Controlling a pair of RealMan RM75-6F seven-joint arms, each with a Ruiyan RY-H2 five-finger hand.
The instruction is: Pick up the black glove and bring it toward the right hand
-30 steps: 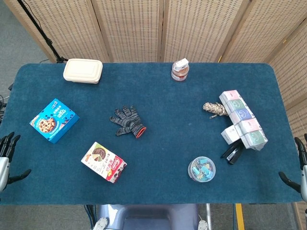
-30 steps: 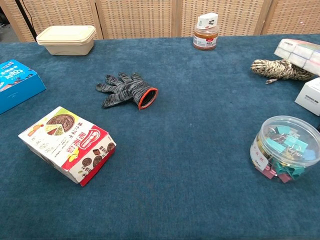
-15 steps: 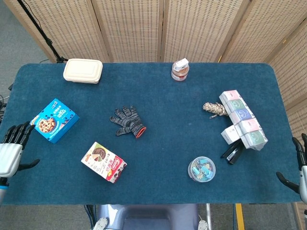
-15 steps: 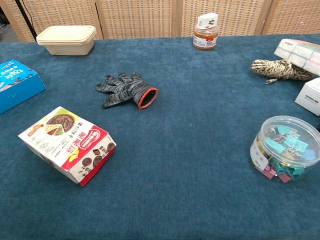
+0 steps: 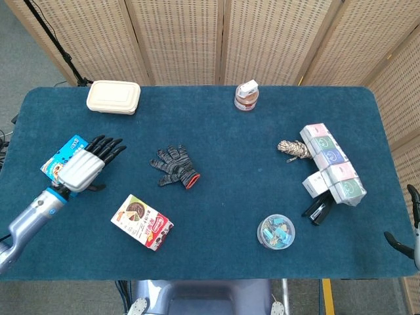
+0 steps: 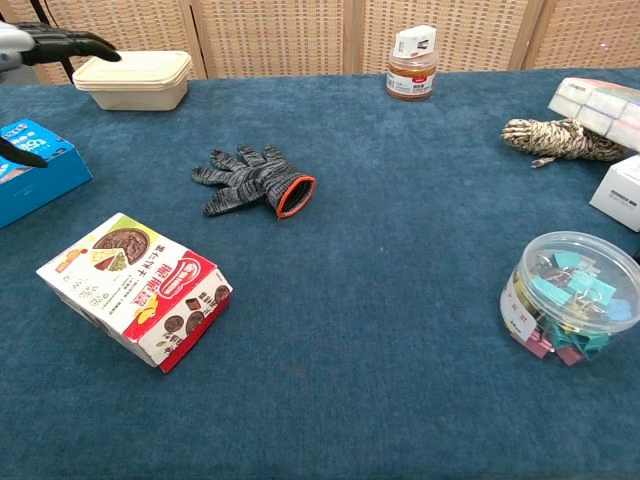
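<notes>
Left hand (image 5: 84, 165): empty, fingers spread, above blue cookie box (image 5: 60, 159).
Black glove (image 5: 174, 167): untouched, just beyond its fingertips.
Right hand (image 5: 412, 231): partly visible, open and empty.
Left: grasp, lift, carry.

Bright, even overhead light leaves both views sharp, with only faint soft shadows and no glare.

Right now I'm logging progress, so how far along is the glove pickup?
Nothing is finished. The black glove lies flat on the table, untouched. In hand: the left hand, fingers spread and empty, hovers above the blue cookie box, left of the glove. Left: grasp it, lift, and carry it to the right hand at the table's right edge.
</notes>
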